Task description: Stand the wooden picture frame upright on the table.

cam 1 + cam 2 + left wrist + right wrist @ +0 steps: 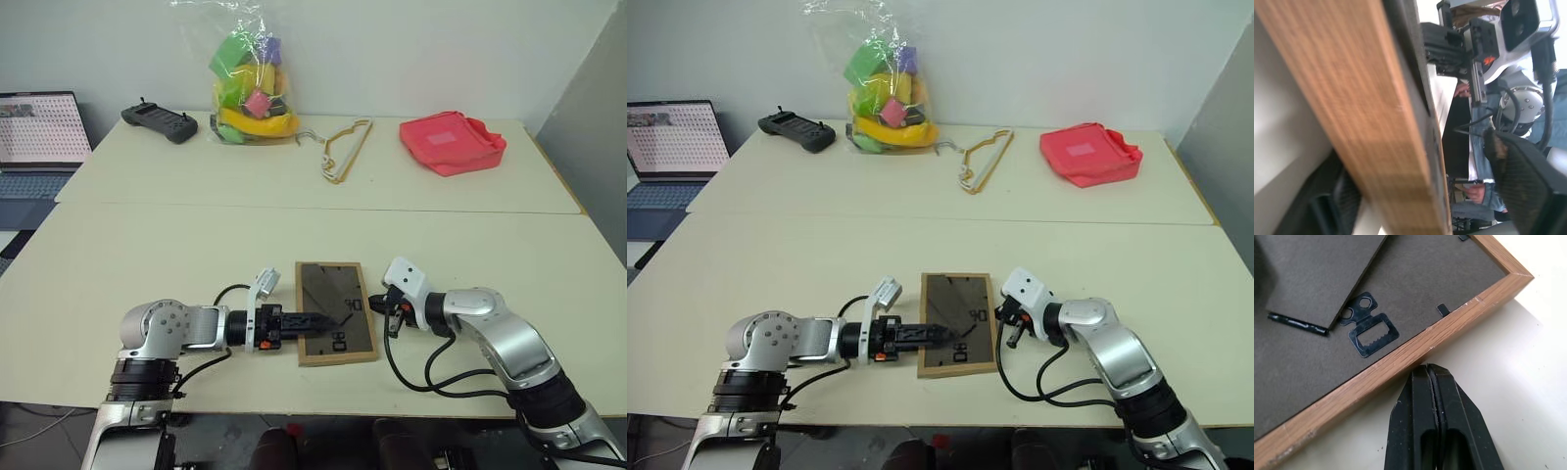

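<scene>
My right gripper (1426, 369), fingers pressed together, touches the wooden picture frame (336, 311) at its 3 o'clock edge. My left gripper (323, 320) straddles the 9 o'clock edge, fingers spread. Frame lies back-up on the table (196, 255), near its 6 o'clock edge.

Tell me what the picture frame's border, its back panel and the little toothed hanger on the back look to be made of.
Border of the wooden picture frame: light wood with visible grain, matte, slightly scuffed at the edges. Back panel: dark brown, fibrous and dull, probably pressed board or card. Toothed hanger: thin black plate with a slight sheen, likely painted metal.
</scene>
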Motion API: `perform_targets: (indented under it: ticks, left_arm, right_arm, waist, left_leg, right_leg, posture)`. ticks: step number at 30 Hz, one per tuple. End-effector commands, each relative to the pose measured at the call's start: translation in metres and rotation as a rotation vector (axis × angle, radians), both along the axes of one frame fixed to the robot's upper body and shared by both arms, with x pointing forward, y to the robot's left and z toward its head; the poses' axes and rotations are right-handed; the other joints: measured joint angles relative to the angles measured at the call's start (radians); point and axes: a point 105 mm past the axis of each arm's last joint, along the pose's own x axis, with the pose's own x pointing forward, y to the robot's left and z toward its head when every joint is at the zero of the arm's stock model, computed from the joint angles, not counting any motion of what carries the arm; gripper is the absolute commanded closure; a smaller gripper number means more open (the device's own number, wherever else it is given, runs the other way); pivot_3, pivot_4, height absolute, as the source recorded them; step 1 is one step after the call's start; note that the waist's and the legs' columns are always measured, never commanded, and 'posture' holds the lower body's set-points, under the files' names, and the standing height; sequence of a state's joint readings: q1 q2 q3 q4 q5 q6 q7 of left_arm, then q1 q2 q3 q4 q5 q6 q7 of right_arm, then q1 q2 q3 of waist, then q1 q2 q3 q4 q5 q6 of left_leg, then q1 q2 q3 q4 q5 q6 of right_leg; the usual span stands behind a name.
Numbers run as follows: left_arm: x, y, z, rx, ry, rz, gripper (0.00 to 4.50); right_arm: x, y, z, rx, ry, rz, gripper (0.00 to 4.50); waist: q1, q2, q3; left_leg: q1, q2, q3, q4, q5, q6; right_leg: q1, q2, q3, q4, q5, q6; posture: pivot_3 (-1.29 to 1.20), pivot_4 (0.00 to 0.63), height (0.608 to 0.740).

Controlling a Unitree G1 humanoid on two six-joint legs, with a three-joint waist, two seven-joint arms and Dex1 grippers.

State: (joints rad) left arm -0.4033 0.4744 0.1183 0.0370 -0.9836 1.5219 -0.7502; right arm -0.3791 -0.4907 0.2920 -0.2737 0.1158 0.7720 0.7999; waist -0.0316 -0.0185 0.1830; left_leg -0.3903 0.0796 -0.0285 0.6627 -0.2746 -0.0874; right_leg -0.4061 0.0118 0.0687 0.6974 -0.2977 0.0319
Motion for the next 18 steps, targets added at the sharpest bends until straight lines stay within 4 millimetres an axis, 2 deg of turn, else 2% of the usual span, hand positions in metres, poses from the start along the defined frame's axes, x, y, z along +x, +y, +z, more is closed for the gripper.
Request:
perform_targets:
  ticks: [1,7,9,10,14,16,18]
  left_arm:
    - [-0.003,0.001,0.007,-0.021,-0.034,0.005,1.64]
    - [0.009,0.009,0.026,-0.051,-0.104,0.064,2.84]
    - [0.015,0.013,0.036,-0.056,-0.139,0.086,3.19]
    - [0.017,0.015,0.041,-0.051,-0.161,0.092,3.22]
    - [0.026,0.018,0.063,-0.045,-0.253,0.099,3.22]
    - [0.033,0.020,0.078,-0.052,-0.312,0.107,3.22]
    - [0.037,0.020,0.087,-0.047,-0.356,0.111,3.22]
  right_arm:
    - [0.004,-0.003,0.011,0.023,-0.041,-0.025,4.49]
    - [0.028,-0.037,0.040,0.024,-0.124,-0.115,4.49]
    - [0.037,-0.047,0.062,0.068,-0.146,-0.129,4.49]
    - [0.042,-0.050,0.074,0.107,-0.150,-0.137,4.31]
    - [0.045,-0.033,0.126,0.364,-0.073,-0.057,3.50]
    - [0.035,-0.013,0.154,0.489,-0.027,0.080,3.06]
    - [0.026,0.000,0.165,0.522,-0.002,0.175,2.52]
  waist:
    - [0.000,0.000,0.000]
    - [0.000,0.000,0.000]
    - [0.000,0.000,0.000]
    - [0.000,0.000,0.000]
    - [-0.004,-0.001,0.001]
    - [-0.004,-0.001,0.001]
    - [-0.005,0.000,0.001]
  left_leg:
    - [0.000,0.000,0.000,0.000,0.000,0.000]
    - [0.000,0.000,0.000,0.000,0.000,0.000]
    - [0.000,0.000,0.000,0.000,0.000,0.000]
    - [0.000,0.000,0.000,0.000,0.000,0.000]
    - [0.000,0.000,0.000,-0.001,0.000,0.000]
    - [-0.001,0.001,0.000,-0.001,0.000,0.000]
    - [-0.003,0.001,0.000,-0.001,0.000,0.000]
  right_leg:
    - [0.000,0.000,0.000,0.000,0.000,0.000]
    - [0.000,0.000,0.000,0.000,0.000,0.000]
    - [0.000,0.000,0.000,0.000,0.000,0.000]
    - [0.000,0.000,0.000,0.000,0.000,0.000]
    - [-0.001,0.000,0.000,0.000,0.000,0.000]
    - [-0.001,0.001,0.000,0.000,0.000,0.000]
    - [-0.004,0.001,0.000,0.000,0.000,0.000]
  posture:
    - [0.00,0.150,0.740]
    - [0.00,0.150,0.740]
    - [0.00,0.150,0.740]
    - [0.00,0.150,0.740]
    - [0.00,0.150,0.740]
    - [0.00,0.150,0.740]
    - [0.00,0.150,0.740]
